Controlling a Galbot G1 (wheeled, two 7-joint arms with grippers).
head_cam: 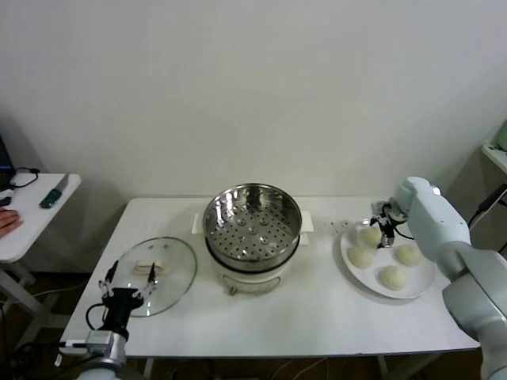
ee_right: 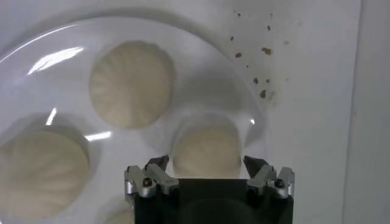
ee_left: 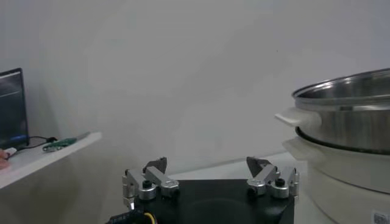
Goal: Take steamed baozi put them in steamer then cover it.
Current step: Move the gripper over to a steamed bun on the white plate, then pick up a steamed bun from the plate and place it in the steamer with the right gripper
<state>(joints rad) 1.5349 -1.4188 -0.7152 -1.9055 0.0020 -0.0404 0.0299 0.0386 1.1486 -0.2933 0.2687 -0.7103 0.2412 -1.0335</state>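
The steel steamer (head_cam: 252, 226) stands uncovered on its white pot base at the table's middle, and nothing lies in it; its side shows in the left wrist view (ee_left: 347, 115). The glass cover (head_cam: 154, 273) lies flat at front left. Several cream baozi sit on a white plate (head_cam: 348, 269) at the right. My right gripper (head_cam: 386, 233) is down over the far bun, open, with one finger on each side of that baozi (ee_right: 207, 152). Three more buns (ee_right: 131, 84) (ee_right: 39, 170) lie beside it. My left gripper (head_cam: 127, 279) (ee_left: 207, 164) hangs open over the cover's near edge.
A small side table at the far left holds a green-handled tool (head_cam: 54, 192), and a person's hand (head_cam: 8, 220) rests at its edge. Brown crumbs (ee_right: 262, 61) dot the tabletop beside the plate. Bare tabletop lies between the steamer and the plate.
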